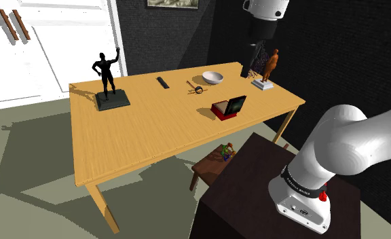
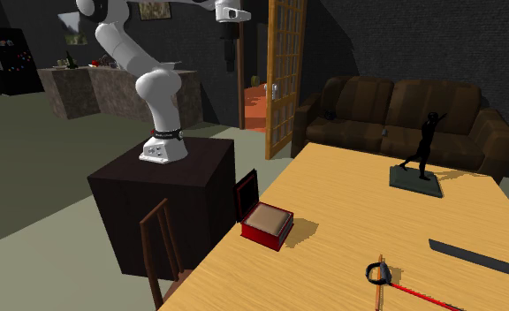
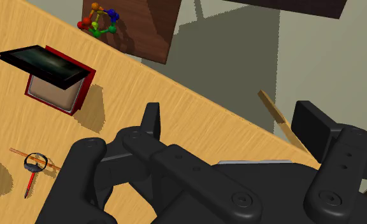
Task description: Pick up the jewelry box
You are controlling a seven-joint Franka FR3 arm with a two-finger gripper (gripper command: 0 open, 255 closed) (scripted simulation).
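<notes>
Gripper [image 3: 230,113] open: I see both black fingers [image 3: 151,121] standing well apart, with nothing held between them. It hangs high above the table's far right corner in the shoulder view, near a brown figurine [image 1: 270,66]. The jewelry box [image 1: 227,108] is a low red case with a tan inside. It sits on the table near the edge that faces the stand [image 2: 160,199], well apart from the gripper. Its dark lid [image 2: 246,194] is raised on the hinge side, which is toward the stand, so the open mouth faces across the table. The long axis runs along the hinge, roughly parallel to that table edge. A white bowl [image 1: 212,77] and a small red-handled tool [image 2: 394,281] lie farther in. There is lettering on the band at the arm's base [image 1: 303,189], too small for me to read.
</notes>
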